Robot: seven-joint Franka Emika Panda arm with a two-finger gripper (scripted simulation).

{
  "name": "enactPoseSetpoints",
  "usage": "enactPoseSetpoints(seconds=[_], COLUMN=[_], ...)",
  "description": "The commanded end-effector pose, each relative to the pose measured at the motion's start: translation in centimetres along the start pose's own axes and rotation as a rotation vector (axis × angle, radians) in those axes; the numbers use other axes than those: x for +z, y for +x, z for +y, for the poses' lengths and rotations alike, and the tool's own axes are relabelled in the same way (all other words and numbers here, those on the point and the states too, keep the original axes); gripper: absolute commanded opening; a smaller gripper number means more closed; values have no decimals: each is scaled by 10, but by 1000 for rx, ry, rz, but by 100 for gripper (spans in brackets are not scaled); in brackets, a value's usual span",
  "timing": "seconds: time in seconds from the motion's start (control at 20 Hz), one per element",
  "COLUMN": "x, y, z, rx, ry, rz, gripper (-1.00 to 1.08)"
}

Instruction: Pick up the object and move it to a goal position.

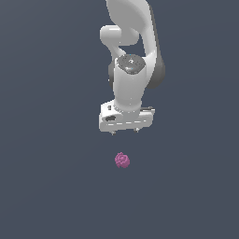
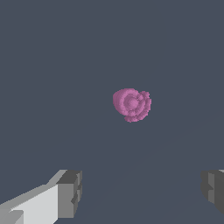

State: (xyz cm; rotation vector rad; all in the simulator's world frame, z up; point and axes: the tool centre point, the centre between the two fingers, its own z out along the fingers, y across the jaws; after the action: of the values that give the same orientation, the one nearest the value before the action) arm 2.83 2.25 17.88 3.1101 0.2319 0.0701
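Now, with your gripper [image 1: 124, 131] spread wide and hanging clear above the ball [image 1: 122, 160] on the bare bench [image 1: 42, 186], shift until the ball sits midway between the fingers [image 2: 70, 194], then descend straight and close gently on its bumpy sides.

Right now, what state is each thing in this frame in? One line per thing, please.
gripper: open, fingers wide apart, pointing down, holding nothing.
pink berry-like ball: not grasped, clear of the fingers, lying apart from the gripper, below it in the exterior view.
arm: reaching downward over the scene, not touching the ball.
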Motion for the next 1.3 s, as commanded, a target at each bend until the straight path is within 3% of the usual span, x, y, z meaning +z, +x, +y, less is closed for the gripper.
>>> enactPoseSetpoints(seconds=[0.0,0.65,1.25], x=[8,67,87], y=[8,53,63], z=[2,14,18], rx=[-30,-232,-288], ry=[2,22,31], rz=[-5,-32,-40], gripper=[100,100,100])
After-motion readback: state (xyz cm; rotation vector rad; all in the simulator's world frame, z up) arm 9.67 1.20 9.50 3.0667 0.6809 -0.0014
